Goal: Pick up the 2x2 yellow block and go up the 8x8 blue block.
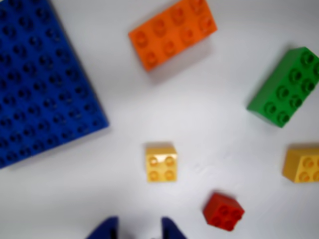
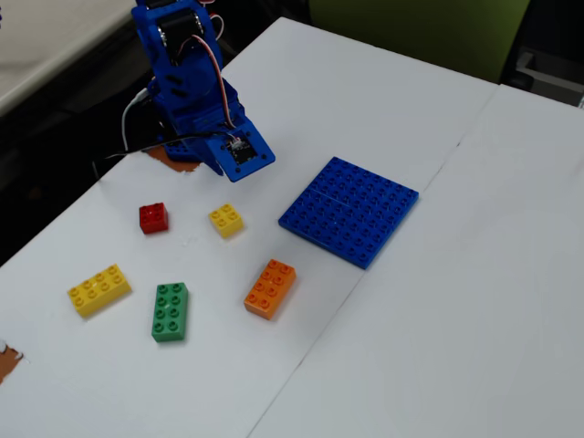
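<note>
Wrist view: the gripper (image 1: 138,230) is hovering with fingers apart and empty, the 2x2 yellow block (image 1: 161,163) lying on the table just ahead of the gap, slightly right. The red brick (image 1: 224,211) sitting nearby is risking a mistaken grab.

Fixed view: the block (image 2: 225,220) is resting left of the 8x8 blue block (image 2: 350,210).

The 2x2 yellow block (image 2: 225,220) sits studs-up on the table, near the flat 8x8 blue block (image 2: 349,210).
</note>
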Controlling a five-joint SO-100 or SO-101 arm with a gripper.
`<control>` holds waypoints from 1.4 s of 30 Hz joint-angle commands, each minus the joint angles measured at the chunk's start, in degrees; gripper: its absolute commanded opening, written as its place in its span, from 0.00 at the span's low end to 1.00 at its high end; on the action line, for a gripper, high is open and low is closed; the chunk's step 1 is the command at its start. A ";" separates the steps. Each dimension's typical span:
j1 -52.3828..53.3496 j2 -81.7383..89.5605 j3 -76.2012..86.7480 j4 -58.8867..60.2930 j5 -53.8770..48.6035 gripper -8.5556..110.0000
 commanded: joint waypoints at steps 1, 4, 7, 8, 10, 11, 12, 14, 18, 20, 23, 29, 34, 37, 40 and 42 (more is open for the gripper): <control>1.93 0.18 1.14 -1.58 -1.93 0.16; 2.99 0.70 4.22 -3.08 -3.78 0.16; 3.87 2.11 7.82 -5.36 -5.01 0.17; 3.96 2.37 8.70 -5.98 -5.10 0.17; 4.22 2.46 9.67 -6.68 -5.19 0.17; 4.22 2.55 10.37 -7.12 -5.19 0.17; 4.22 2.81 11.25 -7.65 -5.19 0.17; 4.22 3.69 13.71 -9.40 -5.19 0.18; 4.13 4.22 18.11 -13.10 -5.01 0.19; 4.04 4.22 19.69 -14.33 -5.10 0.20; 4.22 3.87 19.69 -14.33 -4.92 0.20; 5.54 2.02 19.69 -15.21 -5.89 0.22; 6.15 0.53 19.78 -16.08 -6.59 0.23; 6.33 0.00 19.86 -16.26 -6.86 0.23; 6.33 -0.18 20.04 -16.44 -6.68 0.23; 6.33 0.18 20.83 -16.88 -6.77 0.24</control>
